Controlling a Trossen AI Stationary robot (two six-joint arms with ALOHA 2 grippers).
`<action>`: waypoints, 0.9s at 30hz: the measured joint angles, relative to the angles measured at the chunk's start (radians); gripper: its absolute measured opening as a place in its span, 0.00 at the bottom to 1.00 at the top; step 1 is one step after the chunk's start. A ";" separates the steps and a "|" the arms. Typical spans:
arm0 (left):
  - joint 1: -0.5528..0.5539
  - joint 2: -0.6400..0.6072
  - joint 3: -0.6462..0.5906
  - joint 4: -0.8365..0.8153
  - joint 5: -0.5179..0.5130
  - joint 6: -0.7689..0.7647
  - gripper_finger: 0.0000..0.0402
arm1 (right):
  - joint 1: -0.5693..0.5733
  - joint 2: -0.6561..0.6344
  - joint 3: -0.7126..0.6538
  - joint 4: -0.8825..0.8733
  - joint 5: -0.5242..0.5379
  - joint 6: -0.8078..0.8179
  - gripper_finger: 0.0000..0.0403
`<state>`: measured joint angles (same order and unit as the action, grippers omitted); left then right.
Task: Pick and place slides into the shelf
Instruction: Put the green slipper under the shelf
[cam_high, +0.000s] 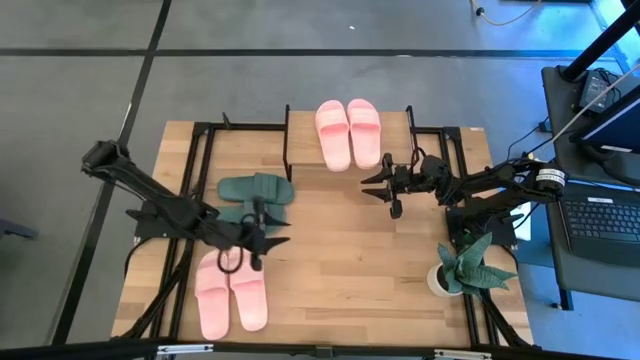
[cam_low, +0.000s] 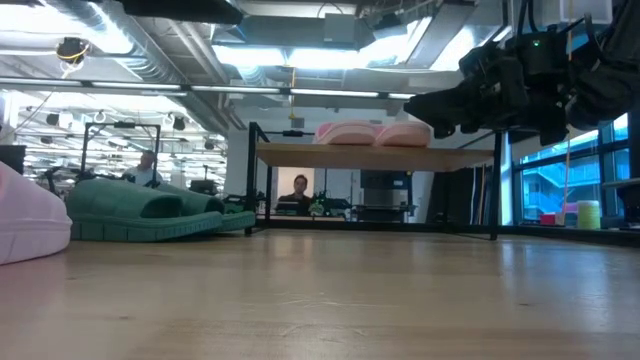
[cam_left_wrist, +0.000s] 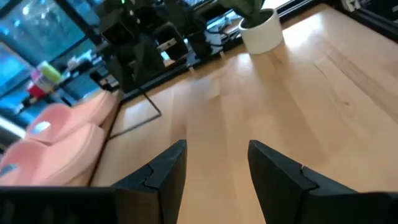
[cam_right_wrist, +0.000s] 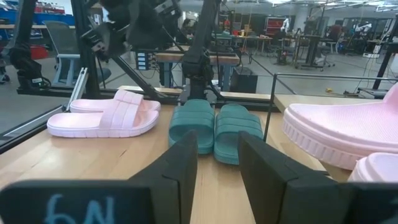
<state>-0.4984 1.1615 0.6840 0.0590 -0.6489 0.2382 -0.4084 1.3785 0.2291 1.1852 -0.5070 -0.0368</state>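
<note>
One light pink pair of slides (cam_high: 347, 133) lies soles down on the shelf's top board (cam_low: 375, 156) at the table's far middle. The dark green pair (cam_high: 255, 195) lies on the table left of the shelf and also shows in the right wrist view (cam_right_wrist: 217, 127). The second pink pair (cam_high: 230, 290) lies on the table at the near left. My left gripper (cam_high: 278, 232) is open and empty, between the green pair and the near pink pair; its fingers stand apart in the left wrist view (cam_left_wrist: 216, 149). My right gripper (cam_high: 368, 187) is open and empty, just in front of the shelf's near edge, above the table.
A potted plant in a white pot (cam_high: 465, 265) stands at the table's near right. Black metal frames (cam_high: 200, 160) run along the table's left and right sides. A laptop (cam_high: 600, 220) sits off the table to the right. Bare wood (cam_high: 350, 270) lies at the near middle.
</note>
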 joint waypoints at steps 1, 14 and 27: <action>0.000 0.024 0.011 0.000 -0.001 -0.025 0.41 | 0.000 0.000 0.000 0.000 0.000 -0.001 0.29; 0.002 0.308 0.195 -0.030 -0.022 -0.100 0.41 | 0.000 0.000 0.000 0.000 0.000 0.007 0.29; -0.021 0.424 0.373 -0.347 -0.041 -0.237 0.41 | 0.000 0.000 0.001 -0.001 -0.001 0.032 0.29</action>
<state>-0.5192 1.5859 1.0568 -0.2879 -0.6895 0.0014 -0.4080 1.3785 0.2298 1.1843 -0.5076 -0.0044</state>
